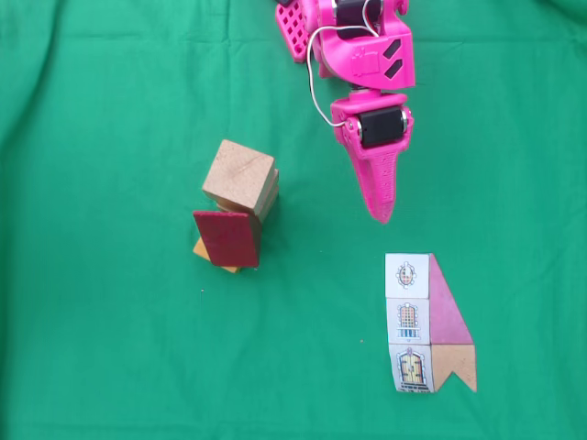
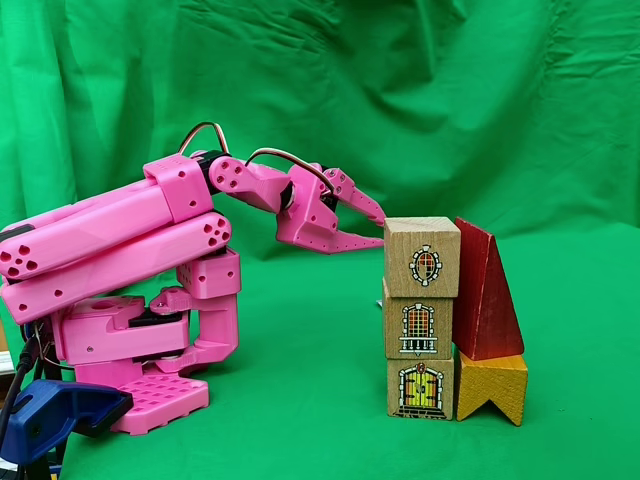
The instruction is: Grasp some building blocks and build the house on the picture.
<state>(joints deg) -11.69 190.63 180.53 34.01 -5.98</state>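
House (image 2: 450, 320) stands complete as we read it, near the front of the green desk (image 2: 300, 420): three tan window-and-door cubes stacked, the dark red wedge (image 2: 485, 295) leaning beside them on the orange notched block (image 2: 492, 385), matching the picture (image 1: 426, 323) lying flat well apart. Behind it our end effector (image 2: 375, 230) hangs by the top cube (image 2: 422, 257), fingers apart and holding nothing, so we judge the next move is only a clean retreat without nudging the stack.

Wrinkled bright green fabric backdrop (image 2: 420, 90) hangs behind; matching green cloth table covering (image 1: 110, 348) spans the surface, creased. Lighting even, soft shadows.
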